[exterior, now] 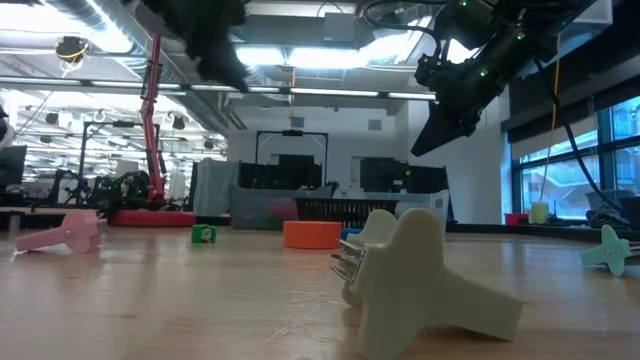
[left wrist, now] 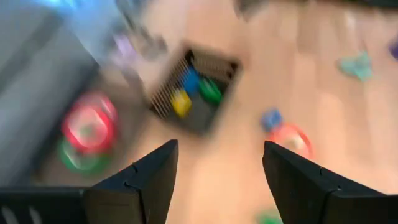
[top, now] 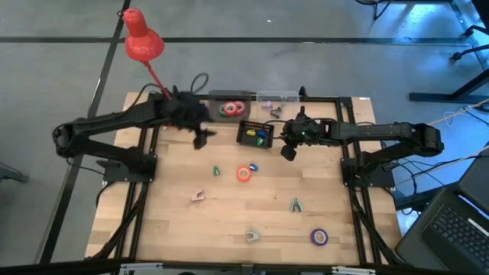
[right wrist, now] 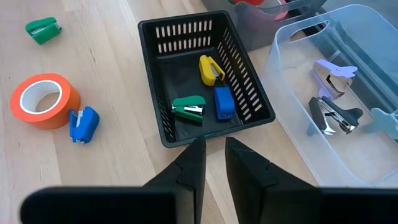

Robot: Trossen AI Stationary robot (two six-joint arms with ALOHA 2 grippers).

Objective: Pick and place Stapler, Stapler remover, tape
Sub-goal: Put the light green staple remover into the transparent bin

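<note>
My left gripper (top: pixel 200 136) hangs open above the table's far part, near a grey bin (top: pixel 221 98) holding a red tape (left wrist: pixel 89 126) and a green tape (left wrist: pixel 78 158); nothing is between its fingers. My right gripper (right wrist: pixel 214 155) hovers shut and empty at the right side of the black basket (right wrist: pixel 247 68), which holds a yellow stapler (right wrist: pixel 210 68), a green one and a blue one. An orange tape (top: pixel 244 174), a blue stapler (top: pixel 254 166), a green stapler (top: pixel 216 171) and a purple tape (top: pixel 318 237) lie on the wood. A pink stapler remover (top: pixel 198 195), a teal one (top: pixel 295 204) and a beige one (top: pixel 252 234) lie there too.
A clear bin (right wrist: pixel 348 74) with several stapler removers stands right of the basket at the far edge. A red lamp (top: pixel 142 40) rises beyond the far left corner. Black frame rails (top: pixel 145 191) run along both table sides. The beige remover (exterior: pixel 420 270) fills the low view's foreground.
</note>
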